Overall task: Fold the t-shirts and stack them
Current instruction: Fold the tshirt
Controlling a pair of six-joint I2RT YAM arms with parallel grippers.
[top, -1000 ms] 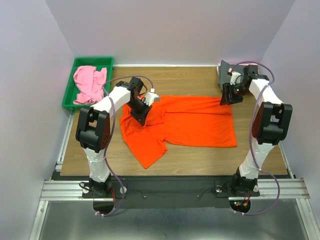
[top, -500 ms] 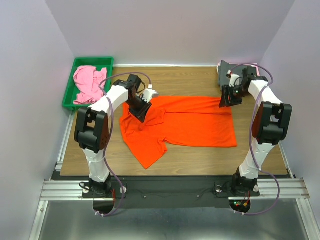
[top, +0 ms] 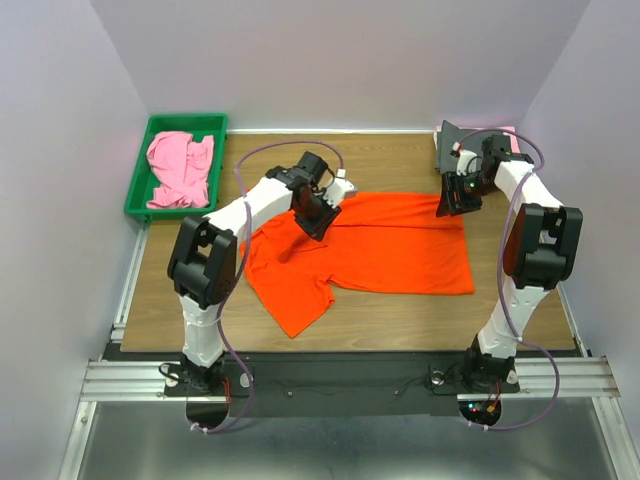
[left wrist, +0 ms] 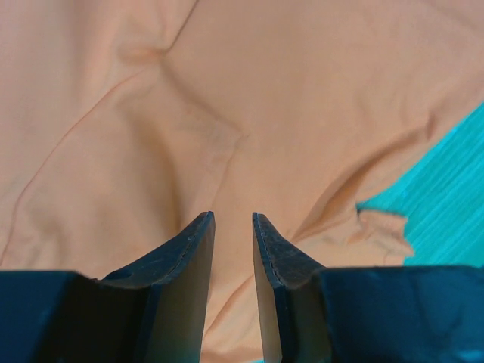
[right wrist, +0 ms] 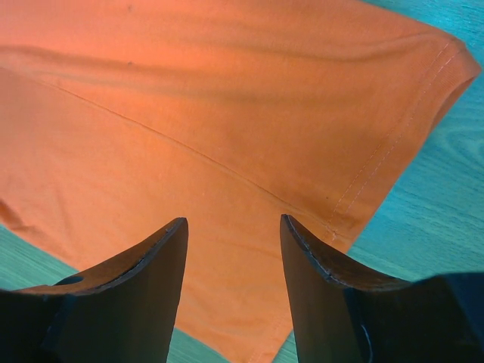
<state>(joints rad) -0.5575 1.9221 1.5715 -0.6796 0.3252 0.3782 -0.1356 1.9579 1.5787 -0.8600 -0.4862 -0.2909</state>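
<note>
A bright orange t-shirt [top: 380,245] lies spread on the wooden table, with one sleeve pointing toward the near left. My left gripper [top: 320,207] hovers over the shirt's far left part near the collar. In the left wrist view its jaws [left wrist: 231,215] stand a little apart with only wrinkled orange cloth [left wrist: 227,91] below. My right gripper [top: 455,195] is over the shirt's far right corner. In the right wrist view it [right wrist: 233,219] is open above the hemmed corner [right wrist: 227,98]. A light pink t-shirt [top: 180,165] lies crumpled in the green tray [top: 187,123].
The green tray stands at the table's far left corner. A dark grey item [top: 447,145] with a pink edge [top: 505,131] beside it sits at the far right corner, behind my right arm. Bare wood [top: 400,310] shows near the front edge.
My left gripper has moved to the right along the shirt's far edge, from the left end toward the middle. The right gripper has hardly moved. The shirt lies as before.
</note>
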